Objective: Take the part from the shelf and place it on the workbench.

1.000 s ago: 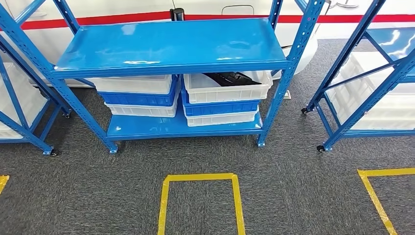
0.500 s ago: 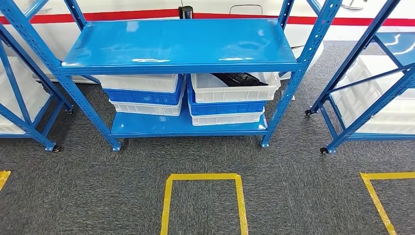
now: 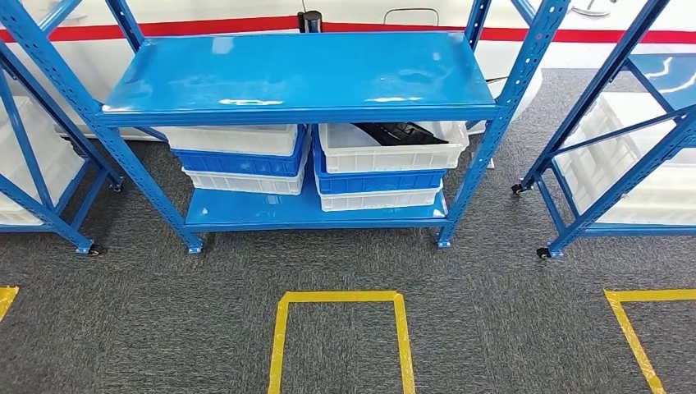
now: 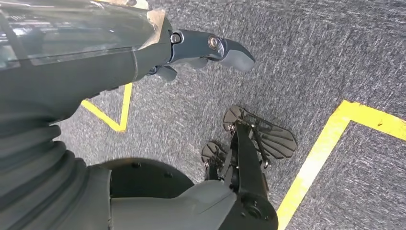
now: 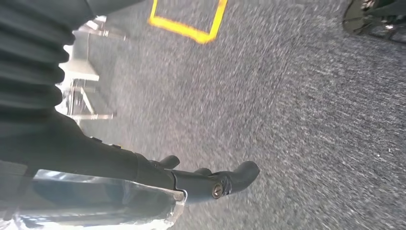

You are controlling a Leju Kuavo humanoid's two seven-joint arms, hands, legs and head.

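1. Part (image 3: 400,132): dark, lying in the top white bin (image 3: 386,153) of the right-hand stack on the lower shelf (image 3: 246,215); likely binned to stop it sliding.
2. Upper shelf (image 3: 304,74): overhangs the bin, so headroom for reaching in looks tight; front edge open.
3. Left hand (image 4: 206,50), right hand (image 5: 210,182): hanging over carpet (image 3: 492,312), fingers apart, holding nothing.
4. Yellow floor box (image 3: 338,297): a probable standing mark before the rack.

The part (image 3: 400,131) in the top right bin (image 3: 390,149) is mostly hidden under the upper shelf (image 3: 304,74), too dark to make out. Racks at 9 (image 3: 41,164) and 3 o'clock (image 3: 624,139) get cut by the edges. Right wrist view's blurry.
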